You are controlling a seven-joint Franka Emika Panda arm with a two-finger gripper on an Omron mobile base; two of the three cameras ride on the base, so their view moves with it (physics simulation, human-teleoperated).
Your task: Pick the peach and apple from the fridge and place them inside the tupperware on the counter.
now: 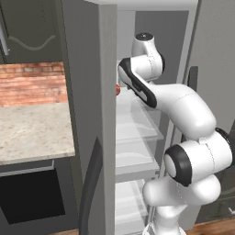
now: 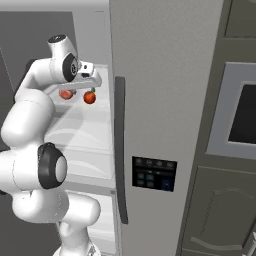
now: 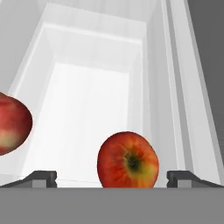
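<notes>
The fridge (image 1: 87, 92) stands with its left door open, and my arm reaches onto an upper white shelf (image 2: 85, 125). Two red fruits lie there. The apple (image 3: 127, 159), red and yellow with a dark stem dimple, sits just below and between my fingertips (image 3: 41, 178); it also shows in the right base view (image 2: 89, 97). To its left lies the peach (image 3: 11, 124), (image 2: 66, 93), partly behind my hand. My gripper (image 3: 113, 178), (image 2: 82, 89) is open with nothing held, hovering over the apple. The tupperware is out of view.
The fridge's shut right door (image 2: 165, 75) with its dark handle (image 2: 120, 150) and control panel (image 2: 154, 173) flanks my arm. A speckled counter (image 1: 32, 128) with a brick wall behind it lies left of the open door. A built-in microwave (image 2: 240, 115) is at far right.
</notes>
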